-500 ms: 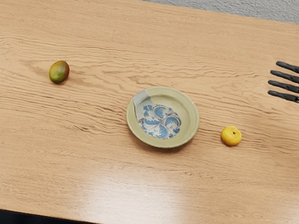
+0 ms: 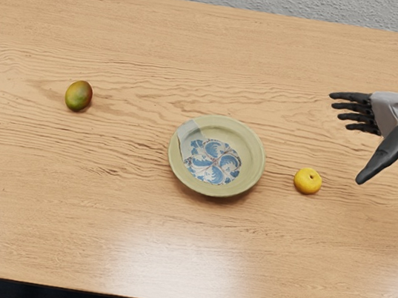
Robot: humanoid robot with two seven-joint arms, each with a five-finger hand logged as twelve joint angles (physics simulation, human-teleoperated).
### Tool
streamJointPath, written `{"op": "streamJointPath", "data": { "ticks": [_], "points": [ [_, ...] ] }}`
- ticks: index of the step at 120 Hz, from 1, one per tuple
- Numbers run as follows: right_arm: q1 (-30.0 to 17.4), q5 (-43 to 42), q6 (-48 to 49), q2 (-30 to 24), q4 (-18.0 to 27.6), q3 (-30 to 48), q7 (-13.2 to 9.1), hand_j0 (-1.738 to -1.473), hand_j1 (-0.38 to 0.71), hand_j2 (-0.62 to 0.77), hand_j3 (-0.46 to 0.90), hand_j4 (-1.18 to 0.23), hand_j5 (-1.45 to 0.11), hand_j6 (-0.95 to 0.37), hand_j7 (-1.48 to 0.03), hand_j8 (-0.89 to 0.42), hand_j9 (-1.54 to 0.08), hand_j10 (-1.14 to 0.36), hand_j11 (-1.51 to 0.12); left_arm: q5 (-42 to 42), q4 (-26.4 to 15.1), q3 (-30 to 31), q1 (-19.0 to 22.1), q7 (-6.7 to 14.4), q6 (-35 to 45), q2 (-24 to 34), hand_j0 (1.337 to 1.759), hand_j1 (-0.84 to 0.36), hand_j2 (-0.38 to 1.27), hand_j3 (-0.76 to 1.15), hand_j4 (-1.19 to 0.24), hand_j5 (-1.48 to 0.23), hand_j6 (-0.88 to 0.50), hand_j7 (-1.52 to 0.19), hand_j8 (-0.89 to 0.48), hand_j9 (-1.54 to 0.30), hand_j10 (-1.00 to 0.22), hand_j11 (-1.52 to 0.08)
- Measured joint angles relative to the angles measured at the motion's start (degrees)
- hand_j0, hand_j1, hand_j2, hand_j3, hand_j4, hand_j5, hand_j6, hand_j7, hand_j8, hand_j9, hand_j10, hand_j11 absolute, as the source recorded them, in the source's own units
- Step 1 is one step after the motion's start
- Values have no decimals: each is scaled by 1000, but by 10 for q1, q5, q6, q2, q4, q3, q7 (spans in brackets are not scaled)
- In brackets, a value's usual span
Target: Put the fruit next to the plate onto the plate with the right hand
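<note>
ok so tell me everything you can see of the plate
Round, shallow plate with a pale green rim and a blue and white swirl pattern in its well, with a light patch at the well's upper left. Looks like glazed ceramic. It lies flat near the middle of the wooden table. The yellow fruit sits apart on its right; the open right robot hand is not touching it.

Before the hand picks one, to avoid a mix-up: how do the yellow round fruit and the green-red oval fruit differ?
The yellow round fruit is plain yellow and round; the green-red oval fruit blends green into red and is egg-shaped. The yellow one lies near the patterned green plate, on its right; the green-red one lies farther, on its left. Both rest on the wooden table.
</note>
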Motion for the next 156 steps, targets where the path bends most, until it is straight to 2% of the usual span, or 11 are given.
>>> {"op": "streamJointPath", "data": {
  "ticks": [9, 21, 36, 51, 74, 92, 103, 131, 156],
  "points": [
    [-5, -113, -119, 21, 57, -27, 0, -1658, -349, 0, 0, -1, 0, 0, 0, 0, 0, 0, 0, 0, 0, 0, -1, 0, 0, 0, 1658, 349, 0, 0, 0, 0, 0, 0, 0, 0, 0, 0],
    [-8, -266, -224, 96, 90, -100, 0, -1658, -349, 1, 0, -2, 0, -2, 0, -1, 0, -1, 0, 0, 0, -1, -5, 0, 0, 0, 1658, 349, 0, 0, 0, 0, 0, 0, 0, 0, 0, 0],
    [-14, -367, -366, 135, 105, -205, 0, -1658, -349, 1, 0, -3, 0, -4, 0, -3, 0, -2, 0, 0, 0, -1, -7, 0, 0, 0, 1658, 349, 0, 0, 0, 0, 0, 0, 0, 0, 0, 0],
    [-40, -431, -500, 147, 108, -250, 0, -1658, -349, 2, 0, -3, -1, -4, 0, -3, 0, -2, 0, 0, 0, -1, -7, 0, 0, 0, 1658, 349, 0, 0, 0, 0, 0, 0, 0, 0, 0, 0],
    [-67, -464, -562, 185, 83, -265, 0, -1658, -349, 2, 0, -2, 0, -4, 0, -3, 0, -2, 0, 0, 0, -1, -6, 0, 0, 0, 1658, 349, 0, 0, 0, 0, 0, 0, 0, 0, 0, 0],
    [-87, -468, -571, 195, 74, -267, 0, -1658, -296, -6, 0, -47, -59, -48, -59, -48, -59, -47, -59, 0, 0, -1, -6, 0, 0, 0, 1658, 349, 0, 0, 0, 0, 0, 0, 0, 0, 0, 0],
    [-94, -470, -573, 195, 73, -268, 0, -1658, -251, -14, 0, -85, -108, -86, -108, -85, -108, -85, -108, 0, 0, -1, -6, 0, 0, 0, 1658, 349, 0, 0, 0, 0, 0, 0, 0, 0, 0, 0],
    [-96, -470, -574, 190, 71, -267, 0, -1658, -56, -46, 0, -248, -320, -250, -320, -249, -320, -248, -320, 0, 0, -1, -6, 0, 0, 0, 1658, 349, 0, 0, 0, 0, 0, 0, 0, 0, 0, 0],
    [-104, -470, -574, 193, 65, -267, 0, -1658, 21, -59, 0, -312, -404, -314, -403, -313, -404, -312, -404, 0, 0, 0, -6, 0, 0, 0, 1658, 349, 0, 0, 0, 0, 0, 0, 0, 0, 0, 0]
  ]
}}
